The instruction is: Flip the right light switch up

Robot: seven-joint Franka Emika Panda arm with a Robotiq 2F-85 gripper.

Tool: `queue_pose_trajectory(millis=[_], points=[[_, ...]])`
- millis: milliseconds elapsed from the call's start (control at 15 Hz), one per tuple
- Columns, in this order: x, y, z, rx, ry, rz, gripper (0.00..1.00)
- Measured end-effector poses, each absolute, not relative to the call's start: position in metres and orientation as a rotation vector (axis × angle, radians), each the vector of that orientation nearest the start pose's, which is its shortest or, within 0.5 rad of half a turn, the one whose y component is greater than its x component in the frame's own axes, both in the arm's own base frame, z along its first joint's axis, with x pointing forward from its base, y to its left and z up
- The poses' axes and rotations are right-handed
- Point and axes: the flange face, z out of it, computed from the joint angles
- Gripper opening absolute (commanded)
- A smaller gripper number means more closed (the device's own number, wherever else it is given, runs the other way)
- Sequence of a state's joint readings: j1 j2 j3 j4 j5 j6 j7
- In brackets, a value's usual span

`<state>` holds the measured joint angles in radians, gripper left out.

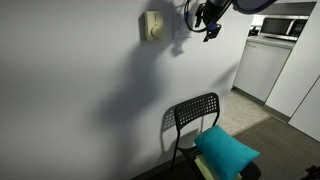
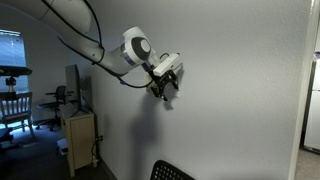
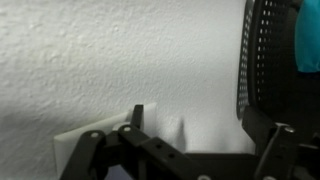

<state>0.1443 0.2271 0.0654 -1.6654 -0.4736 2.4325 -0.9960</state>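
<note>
My gripper is high up against the white wall, to the right of a cream box with a round dial. It also shows in an exterior view, close to the wall. In the wrist view the gripper is open and empty, with bare wall between its fingers. A pale raised edge shows beside one finger; I cannot tell whether it is the switch plate. No toggles are visible in any view, so the right light switch is hidden.
A black mesh chair with a teal cushion stands below the gripper and shows in the wrist view. White kitchen units with a microwave are beyond. A desk and a chair stand far off.
</note>
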Motion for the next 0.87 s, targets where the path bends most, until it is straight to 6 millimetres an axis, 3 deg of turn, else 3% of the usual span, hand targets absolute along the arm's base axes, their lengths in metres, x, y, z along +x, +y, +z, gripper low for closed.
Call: queue_pose_trajectory(millis=[867], points=[[0.64,0.146,0.522,2.116,1.711,0.523,1.0]])
